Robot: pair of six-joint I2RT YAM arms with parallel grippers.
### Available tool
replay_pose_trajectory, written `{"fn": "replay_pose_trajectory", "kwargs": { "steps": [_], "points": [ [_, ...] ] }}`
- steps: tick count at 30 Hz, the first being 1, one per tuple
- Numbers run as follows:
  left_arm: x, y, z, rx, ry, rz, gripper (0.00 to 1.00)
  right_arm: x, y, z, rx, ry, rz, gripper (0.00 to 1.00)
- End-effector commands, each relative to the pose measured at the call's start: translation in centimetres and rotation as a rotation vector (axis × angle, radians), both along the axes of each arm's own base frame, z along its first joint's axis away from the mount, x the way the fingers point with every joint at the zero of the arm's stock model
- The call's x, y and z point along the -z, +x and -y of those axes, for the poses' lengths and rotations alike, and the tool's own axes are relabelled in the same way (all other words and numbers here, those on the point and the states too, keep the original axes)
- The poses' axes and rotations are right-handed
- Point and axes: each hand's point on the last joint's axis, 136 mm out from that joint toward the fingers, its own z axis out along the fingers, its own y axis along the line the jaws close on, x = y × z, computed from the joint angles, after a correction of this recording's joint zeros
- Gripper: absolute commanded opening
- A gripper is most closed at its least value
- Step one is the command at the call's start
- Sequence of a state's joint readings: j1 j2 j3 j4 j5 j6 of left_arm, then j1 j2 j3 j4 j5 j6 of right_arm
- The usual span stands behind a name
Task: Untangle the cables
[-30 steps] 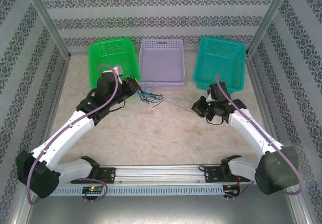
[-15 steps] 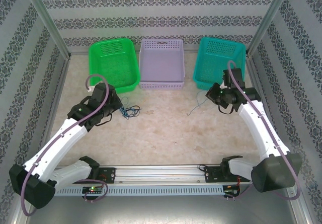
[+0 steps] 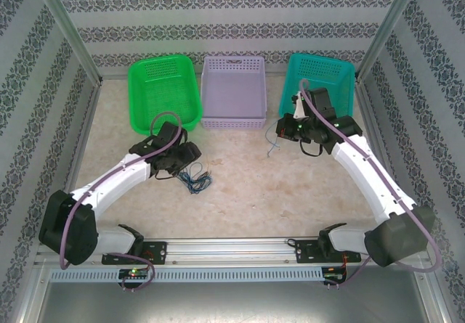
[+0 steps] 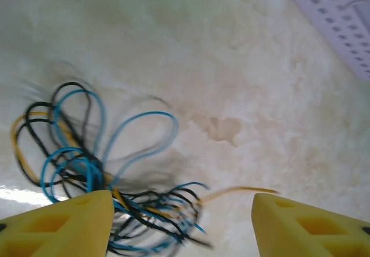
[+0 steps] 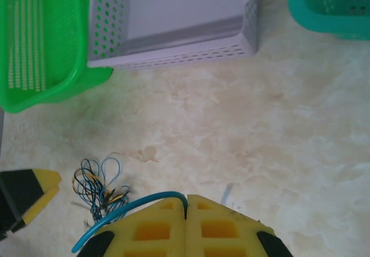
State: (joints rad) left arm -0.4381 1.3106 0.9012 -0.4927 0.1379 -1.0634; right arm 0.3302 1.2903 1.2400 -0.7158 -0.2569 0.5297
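Top external view: left gripper sits in front of the green basket, toward its right corner, jaws now sprung apart. A second ago it was pinched shut. Released tangle of cables lies loose on the worktop just beside it. Right gripper, clamped tight, has swung to the lilac basket's right front corner with one blue cable dangling from it, well apart from the tangle.

Judgement: one strand is out; black, yellow and the other blue strands still look knotted.

Green basket stands left of the lilac basket, teal basket right of it; all three look empty.

Left wrist view: yellow fingers stand wide, nothing gripped. Tangle rests on the worktop against one finger, lilac basket's corner beyond.

Right wrist view: fingers pressed together on the blue cable, which arcs away sideways. Tangle lies unheld, nearer than the lilac basket.
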Motion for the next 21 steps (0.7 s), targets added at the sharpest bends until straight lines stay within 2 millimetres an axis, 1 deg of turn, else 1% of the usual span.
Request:
{"fn": "replay_pose_trajectory", "kwargs": {
  "steps": [1, 3, 5, 8, 11, 14, 16, 21],
  "points": [
    [-4.6, 1.5, 0.9, -0.07, -0.118, 0.073, 0.67, -1.2, 0.0, -1.6, -0.091, -0.001, 0.047, 0.0],
    [-5.6, 1.5, 1.5, -0.156, -0.213, 0.043, 0.67, -1.1, 0.0, -2.2, -0.112, -0.006, 0.054, 0.0],
    [-6.7, 1.5, 2.7, -0.251, -0.344, 0.008, 0.68, -1.0, -0.1, -3.1, -0.142, -0.014, 0.062, 0.0],
    [-8.3, 1.6, 5.6, -0.378, -0.546, -0.053, 0.7, -0.6, -0.2, -4.4, -0.183, -0.043, 0.077, 0.0],
    [-9.0, 1.7, 8.6, -0.455, -0.705, -0.136, 0.72, -0.5, -0.4, -5.9, -0.224, -0.059, 0.113, 0.0],
    [-9.5, 1.6, 11.2, -0.5, -0.816, -0.202, 0.74, -0.4, -0.5, -7.4, -0.255, -0.082, 0.163, 0.0],
    [-9.7, 1.4, 12.3, -0.524, -0.861, -0.239, 0.74, -0.4, -0.6, -8.2, -0.277, -0.101, 0.193, 0.0],
    [-10.6, 1.0, 13.8, -0.566, -0.934, -0.268, 0.7, 0.2, -0.9, -9.8, -0.318, -0.169, 0.236, 0.0]
  ]
}}
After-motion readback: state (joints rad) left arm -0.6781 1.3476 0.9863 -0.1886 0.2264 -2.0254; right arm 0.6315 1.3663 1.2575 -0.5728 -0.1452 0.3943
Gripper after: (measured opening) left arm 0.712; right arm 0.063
